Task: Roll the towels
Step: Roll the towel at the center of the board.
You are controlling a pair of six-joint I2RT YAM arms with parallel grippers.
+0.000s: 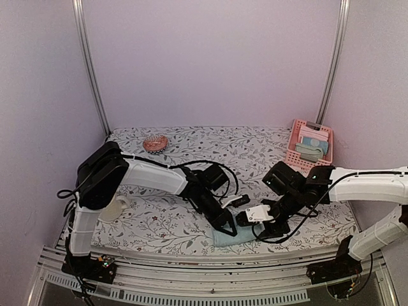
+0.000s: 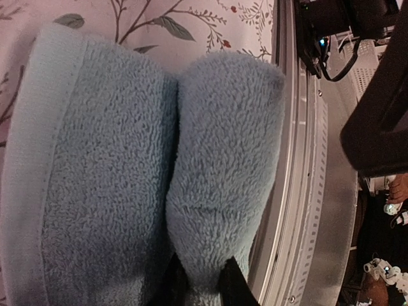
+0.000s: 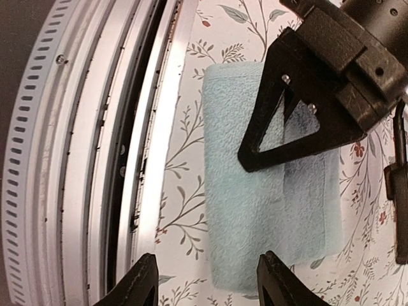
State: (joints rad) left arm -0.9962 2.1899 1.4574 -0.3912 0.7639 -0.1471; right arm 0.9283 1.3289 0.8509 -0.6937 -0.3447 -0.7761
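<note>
My left fingers [image 2: 231, 285] are pinched nearly closed on a thick fold of the pale blue towel [image 2: 108, 178]. In the left wrist view the fleece bulges up between the two dark tips, with a second, flatter layer and its hemmed border lying beside that fold. My right fingers [image 3: 278, 284] stand wide apart with nothing between them, hanging over the end of the same towel [image 3: 250, 217]. From that wrist I see the left arm's triangular finger frame pressed down onto the cloth, further along its length. In the top view the left fingers [image 1: 227, 227] and the right fingers [image 1: 245, 220] meet just beside each other above the towel [image 1: 222, 240]. It lies at the middle of the desk's near edge, its long side running alongside the metal rail [image 3: 95, 159]. The desk [image 1: 255, 143] is covered in a floral print. At its far right corner sits a pink basket [image 1: 293, 150] holding more folded towels [image 1: 313, 145], right beside the right arm in the top view. A small round pink object [image 1: 155, 143] sits near the far left corner, and a white ring-shaped thing [image 1: 117, 208] lies by the left edge; I cannot tell what either one is.
</note>
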